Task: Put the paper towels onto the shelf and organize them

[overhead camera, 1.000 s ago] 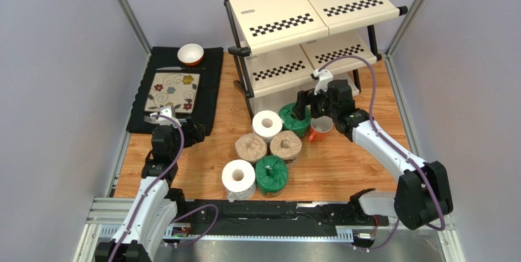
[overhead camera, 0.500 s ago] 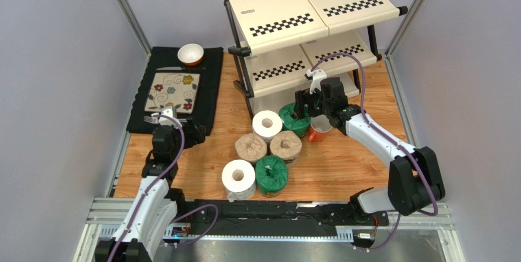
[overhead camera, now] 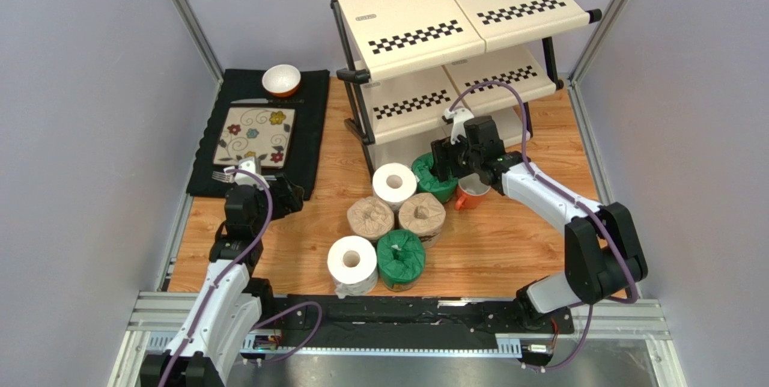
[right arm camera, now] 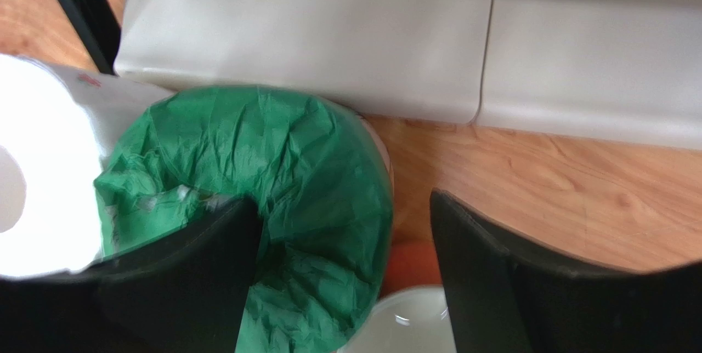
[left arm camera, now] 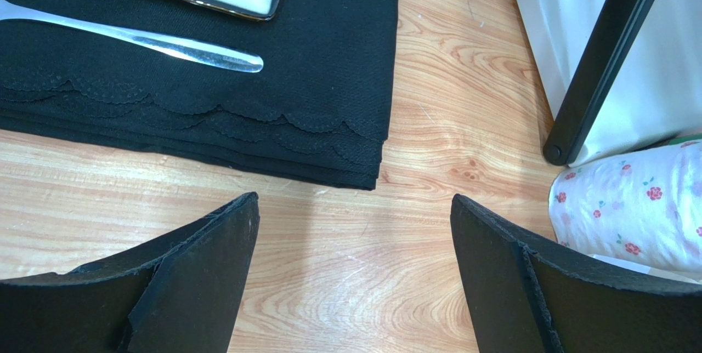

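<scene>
Six paper towels stand in a cluster on the wooden table: two white (overhead camera: pixel 394 184) (overhead camera: pixel 352 263), two brown (overhead camera: pixel 370 217) (overhead camera: pixel 422 214), two green (overhead camera: pixel 431 177) (overhead camera: pixel 401 257). The shelf (overhead camera: pixel 451 26) stands behind them with nothing on its tiers. My right gripper (overhead camera: pixel 449 163) is open over the far green roll (right arm camera: pixel 272 197). One finger is over its core, the other beyond its edge above the mug; the gripper (right arm camera: pixel 346 279) holds nothing. My left gripper (overhead camera: pixel 278 193) is open and empty over bare wood (left arm camera: pixel 354 271) beside the placemat.
An orange mug (overhead camera: pixel 471 193) stands touching the far green roll's right side, also in the right wrist view (right arm camera: pixel 412 320). A black placemat (overhead camera: pixel 257 135) with floral plate, utensil (left arm camera: pixel 165 45) and small bowl (overhead camera: pixel 282 80) lies at left. A shelf leg (left arm camera: pixel 593 73) and white roll (left arm camera: pixel 634 205) are right of my left gripper.
My right gripper has moved down over the far green roll. The left arm and the rolls have not moved.
</scene>
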`<state>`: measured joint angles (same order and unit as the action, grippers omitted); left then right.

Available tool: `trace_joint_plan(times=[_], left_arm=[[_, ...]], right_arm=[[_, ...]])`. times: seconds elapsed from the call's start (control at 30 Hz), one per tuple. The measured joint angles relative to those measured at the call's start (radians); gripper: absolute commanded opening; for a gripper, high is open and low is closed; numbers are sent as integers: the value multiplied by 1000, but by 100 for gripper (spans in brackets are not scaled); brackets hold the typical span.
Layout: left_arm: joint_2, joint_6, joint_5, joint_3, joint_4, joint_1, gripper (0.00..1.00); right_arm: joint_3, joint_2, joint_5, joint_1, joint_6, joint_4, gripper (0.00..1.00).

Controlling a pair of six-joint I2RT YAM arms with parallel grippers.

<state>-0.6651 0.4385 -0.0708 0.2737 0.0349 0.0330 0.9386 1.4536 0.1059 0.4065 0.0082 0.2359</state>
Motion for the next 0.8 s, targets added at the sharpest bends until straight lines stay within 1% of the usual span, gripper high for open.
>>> trace_joint_plan(times=[0.07, 0.1, 0.17, 0.2, 0.27, 0.3, 0.37, 0.43, 0.57, 0.8], left_arm=[[0, 0, 0, 0, 0, 0, 94], [0, 0, 0, 0, 0, 0, 94], [0, 0, 0, 0, 0, 0, 94], [0, 0, 0, 0, 0, 0, 94], [0, 0, 0, 0, 0, 0, 94], [0, 0, 0, 0, 0, 0, 94], [0, 0, 0, 0, 0, 0, 94], [0, 0, 0, 0, 0, 0, 94], [0, 0, 0, 0, 1, 0, 94], [1, -2, 0, 0, 6, 0, 94]], right_arm=[[7, 23, -8, 12, -13, 2, 69], [15, 28, -11, 18, -18, 3, 65], [26, 39, -15, 27, -25, 7, 62], [29, 43, -19, 31, -25, 7, 57], [35, 49, -22, 36, -30, 8, 54], [35, 50, -27, 38, -31, 7, 51], [35, 50, -31, 39, -32, 7, 49], [35, 48, -36, 40, -32, 7, 44], [21, 24, -43, 40, -29, 17, 40], [2, -74, -45, 43, 0, 55, 38]])
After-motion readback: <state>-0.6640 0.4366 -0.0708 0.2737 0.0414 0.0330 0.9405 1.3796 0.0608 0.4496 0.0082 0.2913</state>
